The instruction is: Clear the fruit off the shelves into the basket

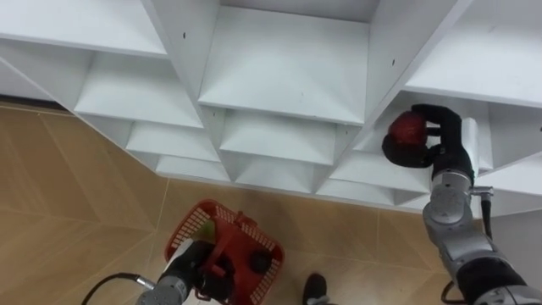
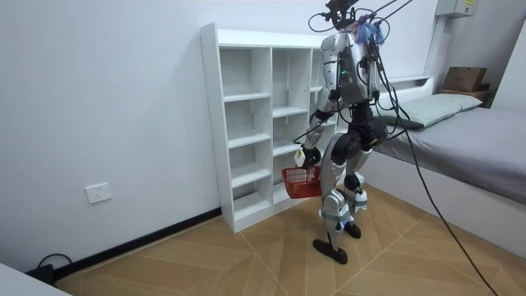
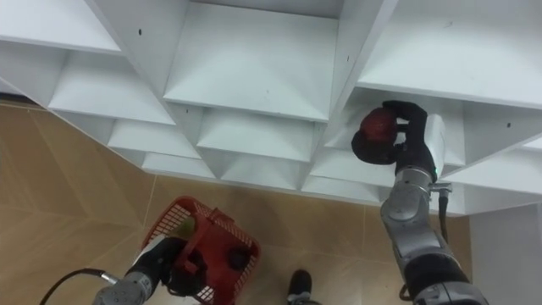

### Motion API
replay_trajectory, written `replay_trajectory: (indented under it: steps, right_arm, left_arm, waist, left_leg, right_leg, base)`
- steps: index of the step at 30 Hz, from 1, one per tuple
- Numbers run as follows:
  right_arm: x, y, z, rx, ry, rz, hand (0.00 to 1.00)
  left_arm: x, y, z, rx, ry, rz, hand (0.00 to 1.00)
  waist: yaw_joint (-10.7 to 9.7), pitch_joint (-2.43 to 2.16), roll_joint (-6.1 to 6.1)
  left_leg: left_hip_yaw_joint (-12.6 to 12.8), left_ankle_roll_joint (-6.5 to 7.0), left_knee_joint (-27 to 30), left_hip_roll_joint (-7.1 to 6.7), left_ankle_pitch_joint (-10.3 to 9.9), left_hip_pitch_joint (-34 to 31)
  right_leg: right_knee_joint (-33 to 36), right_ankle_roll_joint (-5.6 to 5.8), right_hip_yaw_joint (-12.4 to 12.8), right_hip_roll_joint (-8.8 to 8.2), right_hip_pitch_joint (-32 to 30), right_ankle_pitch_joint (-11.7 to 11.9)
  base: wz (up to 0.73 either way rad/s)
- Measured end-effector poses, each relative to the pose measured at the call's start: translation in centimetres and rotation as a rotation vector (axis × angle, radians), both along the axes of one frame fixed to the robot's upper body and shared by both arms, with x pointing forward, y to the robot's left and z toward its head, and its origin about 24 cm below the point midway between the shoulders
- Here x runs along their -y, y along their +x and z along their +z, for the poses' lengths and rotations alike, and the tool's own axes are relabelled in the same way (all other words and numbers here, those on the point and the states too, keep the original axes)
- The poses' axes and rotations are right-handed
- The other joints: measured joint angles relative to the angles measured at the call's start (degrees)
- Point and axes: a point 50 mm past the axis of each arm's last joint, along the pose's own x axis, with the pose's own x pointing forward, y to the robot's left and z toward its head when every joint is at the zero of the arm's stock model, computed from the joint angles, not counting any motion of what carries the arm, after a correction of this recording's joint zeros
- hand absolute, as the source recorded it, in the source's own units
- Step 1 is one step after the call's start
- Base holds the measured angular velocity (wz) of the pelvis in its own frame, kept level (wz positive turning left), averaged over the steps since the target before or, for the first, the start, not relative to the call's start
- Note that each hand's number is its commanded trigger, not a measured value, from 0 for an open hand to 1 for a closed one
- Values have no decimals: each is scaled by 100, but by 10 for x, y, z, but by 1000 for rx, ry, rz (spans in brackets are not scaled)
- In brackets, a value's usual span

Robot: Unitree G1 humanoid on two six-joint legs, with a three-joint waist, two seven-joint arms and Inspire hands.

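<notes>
Right hand clasps red fruit; left hand holds basket, contents indistinct

No legible text, no readable labels, numbers, signs

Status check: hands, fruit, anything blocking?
Right hand shut on red fruit at the white shelf unit. Left hand holds red basket by its handle, low. Nothing seen in the way.
</notes>
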Motion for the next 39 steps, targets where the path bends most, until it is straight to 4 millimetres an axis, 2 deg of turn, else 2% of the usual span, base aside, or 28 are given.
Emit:
replay_trajectory:
  steps: [18, 21, 27, 28, 32, 33, 34, 38, 39]
  right_arm:
    - [-1, 0, -1, -4, 2, 5, 100]
    - [-1, 0, -1, -2, 0, 6, 100]
    - [-4, -5, 3, 42, 14, 21, 100]
    - [-5, -6, 4, 53, 24, 22, 100]
    - [-5, -15, 1, 63, 46, 25, 100]
    - [-5, -16, 0, 59, 46, 24, 100]
    - [-4, -20, -3, 49, 46, 22, 100]
    - [-4, -36, -15, 7, 32, 35, 100]
    - [-4, -38, -16, 5, 34, 36, 100]
  left_arm:
    - [-1, 6, 3, 18, 4, -1, 100]
    - [-2, 10, 5, 36, 5, 8, 100]
    - [-9, 4, 3, 31, -3, 76, 100]
    - [-10, 3, 3, 30, -4, 89, 100]
    - [-14, -1, 2, 30, 4, 115, 100]
    - [-14, -1, 2, 32, 7, 116, 100]
    - [-14, -3, 1, 31, 12, 119, 100]
    - [-16, -10, -2, 20, 26, 127, 100]
    - [-16, -10, -2, 20, 26, 127, 100]
  waist:
    - [-6, 1, -10]
    - [-6, 29, -61]
    - [-101, 18, -118]
    - [-105, -4, -126]
    - [-105, -19, -119]
    - [-109, -39, -114]
    - [-111, -110, -107]
    - [-132, -199, -13]
    - [-130, -206, -1]
  left_leg:
    - [0, 0, 8, 2, 0, 128]
    - [-5, 0, -16, 0, 0, 214]
    - [-81, -6, -98, 41, -2, 404]
    - [-88, -9, -106, 56, -2, 430]
    - [-90, -15, -139, 58, -6, 608]
    - [-92, -15, -145, 59, -6, 620]
    - [-100, -15, -155, 56, -6, 631]
    - [-122, -31, -253, 53, -22, 938]
    - [-122, -32, -298, 52, -23, 993]
  right_leg:
    - [-21, 3, -19, -3, 144, -3]
    - [-26, 1, -27, -5, 221, -6]
    - [-257, -6, -181, 39, 529, 26]
    - [-329, -11, -198, 60, 590, 50]
    - [-397, -8, -249, 58, 795, 50]
    - [-413, -7, -260, 58, 813, 51]
    - [-418, -6, -264, 58, 821, 51]
    - [-526, 7, -277, 80, 1139, 51]
    - [-529, 8, -277, 82, 1174, 51]
  base:
    - [0]
    - [0]
    - [7]
    - [3]
    - [1]
    - [3]
    - [0]
    - [0]
    - [0]
